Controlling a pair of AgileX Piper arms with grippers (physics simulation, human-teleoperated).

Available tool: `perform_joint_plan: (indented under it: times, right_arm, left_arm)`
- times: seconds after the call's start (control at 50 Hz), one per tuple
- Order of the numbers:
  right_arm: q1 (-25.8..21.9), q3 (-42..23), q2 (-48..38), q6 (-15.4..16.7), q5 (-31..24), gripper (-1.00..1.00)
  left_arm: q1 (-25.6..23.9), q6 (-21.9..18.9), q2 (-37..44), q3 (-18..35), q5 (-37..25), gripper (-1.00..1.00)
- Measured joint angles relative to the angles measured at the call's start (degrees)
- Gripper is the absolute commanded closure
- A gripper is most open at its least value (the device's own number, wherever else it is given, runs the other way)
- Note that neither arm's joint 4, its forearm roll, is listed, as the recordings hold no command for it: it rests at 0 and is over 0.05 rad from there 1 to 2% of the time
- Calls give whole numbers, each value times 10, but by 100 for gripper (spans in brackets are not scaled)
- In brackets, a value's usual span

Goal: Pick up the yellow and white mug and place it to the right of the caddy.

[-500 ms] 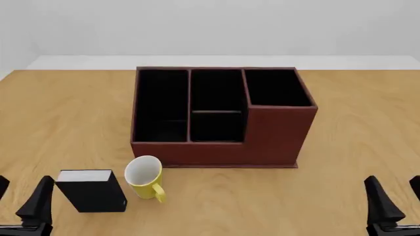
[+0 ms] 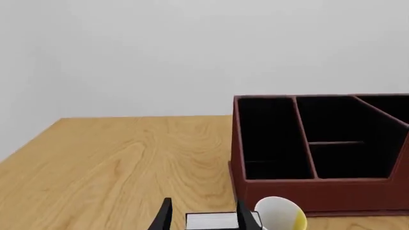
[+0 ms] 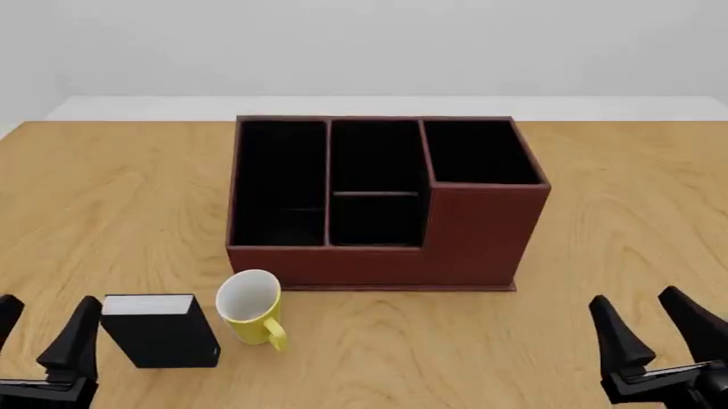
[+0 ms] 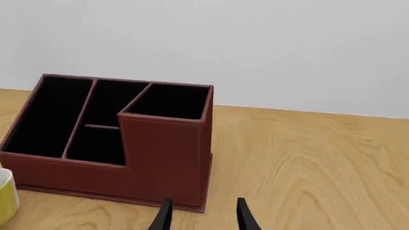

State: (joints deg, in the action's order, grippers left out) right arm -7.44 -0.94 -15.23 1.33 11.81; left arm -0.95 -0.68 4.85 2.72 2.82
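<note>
The yellow and white mug (image 3: 252,308) stands upright on the table just in front of the caddy's left front corner, white opening up, handle toward me. Its rim shows in the left wrist view (image 2: 281,218), and a sliver of the mug (image 4: 6,195) shows in the right wrist view. The reddish-brown caddy (image 3: 489,234) stands mid-table with black compartments and a taller right section; it is also in the left and right wrist views. My left gripper (image 3: 43,341) is open at the bottom left, well left of the mug. My right gripper (image 3: 650,334) is open at the bottom right, empty.
A small black box with a white top (image 3: 162,329) stands just left of the mug, between it and my left gripper; its top (image 2: 214,220) shows between the left fingers. Bare wooden table (image 3: 615,256) stretches to the right of the caddy.
The right gripper has shifted left and slightly up, now tilted. The left gripper has moved slightly. The mug, box and caddy have not moved.
</note>
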Motion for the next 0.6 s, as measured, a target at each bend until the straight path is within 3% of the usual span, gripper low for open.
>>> perform_joint_plan:
  times: [0.4, 0.6]
  right_arm:
    - [-96, -1, -211, 0, 198, -100]
    - [-141, -14, -299, 2, 270, -100]
  left_arm:
    - [9, -1, -7, 12, -12, -100]
    - [13, 1, -22, 19, -29, -100]
